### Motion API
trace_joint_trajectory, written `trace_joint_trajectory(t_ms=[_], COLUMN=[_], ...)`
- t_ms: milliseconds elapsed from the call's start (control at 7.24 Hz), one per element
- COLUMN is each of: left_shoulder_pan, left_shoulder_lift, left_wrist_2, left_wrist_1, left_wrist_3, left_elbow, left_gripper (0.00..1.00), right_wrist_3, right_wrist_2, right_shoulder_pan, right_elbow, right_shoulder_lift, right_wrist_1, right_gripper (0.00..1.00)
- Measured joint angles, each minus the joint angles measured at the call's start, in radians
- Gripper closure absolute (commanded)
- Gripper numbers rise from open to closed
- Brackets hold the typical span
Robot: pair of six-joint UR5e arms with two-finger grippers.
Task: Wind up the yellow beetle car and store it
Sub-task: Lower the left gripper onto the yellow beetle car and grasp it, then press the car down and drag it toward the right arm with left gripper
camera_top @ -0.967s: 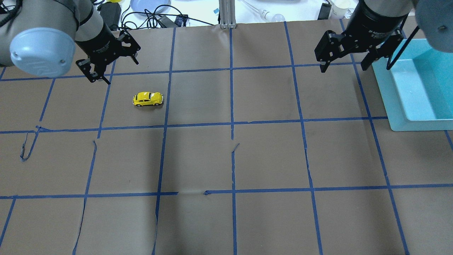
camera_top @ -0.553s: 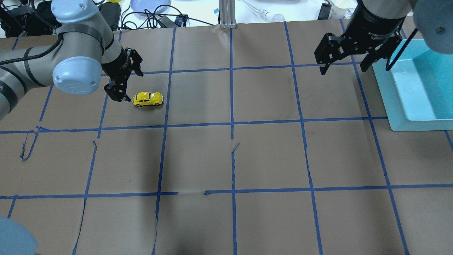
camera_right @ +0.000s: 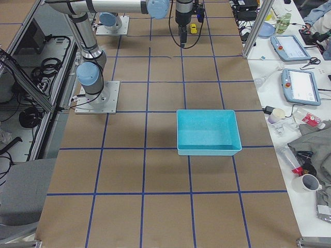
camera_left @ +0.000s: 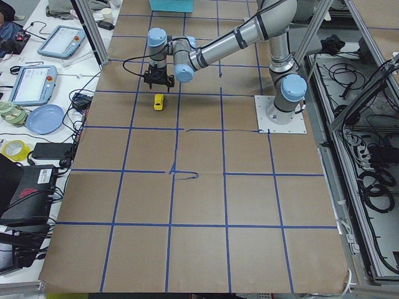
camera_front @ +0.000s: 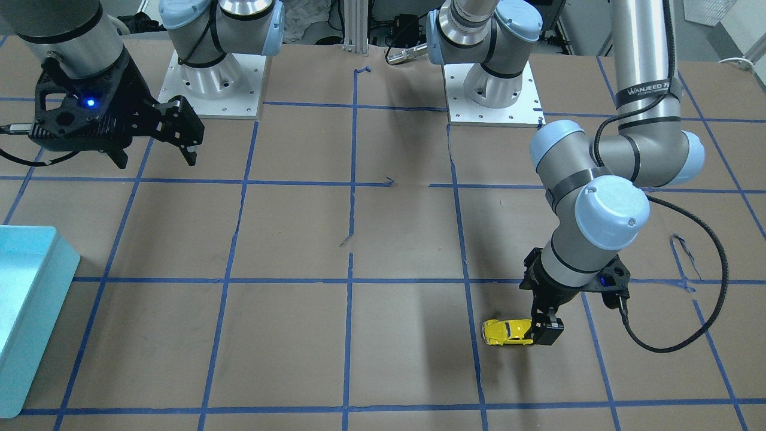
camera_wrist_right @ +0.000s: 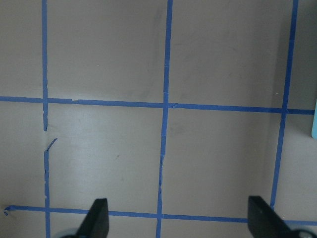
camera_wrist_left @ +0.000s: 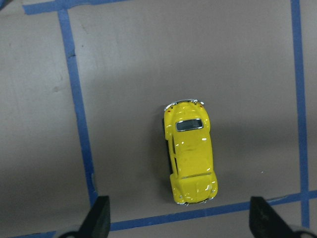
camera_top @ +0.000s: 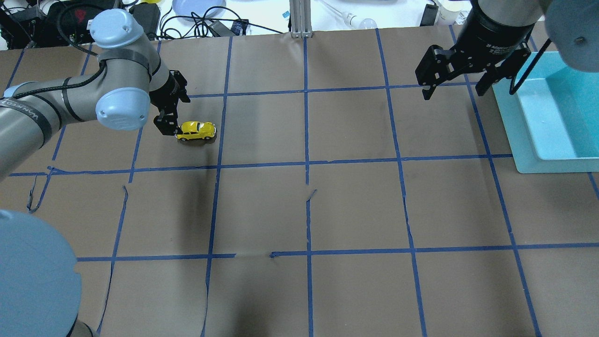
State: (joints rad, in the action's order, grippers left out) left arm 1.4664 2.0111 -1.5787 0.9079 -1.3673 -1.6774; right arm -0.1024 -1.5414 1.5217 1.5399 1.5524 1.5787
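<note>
The yellow beetle car [camera_top: 196,130] stands on its wheels on the brown paper at the far left of the table; it also shows in the front view [camera_front: 507,332], the left side view [camera_left: 159,101] and the left wrist view [camera_wrist_left: 190,153]. My left gripper [camera_top: 171,113] is open and points down just past the car's left end, still well above it. In the left wrist view the gripper [camera_wrist_left: 181,223] shows two wide-apart fingertips, and the car lies ahead between them, not gripped. My right gripper [camera_top: 454,89] is open and empty, raised near the bin.
A light-blue bin [camera_top: 524,140] stands at the table's right edge, also in the front view [camera_front: 36,311] and the right side view [camera_right: 207,150]. Blue tape lines grid the paper. Cables and clutter lie beyond the far edge [camera_top: 201,21].
My left arm has swung in and lowered, bringing its open gripper from behind the car down towards the car's left end, still well above it. The car and the right arm have stayed put.
</note>
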Motion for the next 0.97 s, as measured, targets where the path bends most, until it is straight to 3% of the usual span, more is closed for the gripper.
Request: trace_joint_trajectory(t_ms=[829, 967], left_shoulder_pan=[-0.003, -0.003], left_shoulder_lift=[0.114, 0.119], left_wrist_2=[-0.006, -0.008], left_wrist_1=[-0.038, -0.038], left_wrist_3=[-0.052, -0.052], left_elbow=[0.005, 0.005], left_gripper=[0.00, 0.13], right_wrist_3=[0.002, 0.001], right_wrist_2=[-0.003, -0.005], right_shoulder_pan=[-0.001, -0.002], right_elbow=[0.003, 0.003], right_shoulder_lift=[0.000, 0.000], right_wrist_1=[0.001, 0.001], right_gripper=[0.00, 0.00])
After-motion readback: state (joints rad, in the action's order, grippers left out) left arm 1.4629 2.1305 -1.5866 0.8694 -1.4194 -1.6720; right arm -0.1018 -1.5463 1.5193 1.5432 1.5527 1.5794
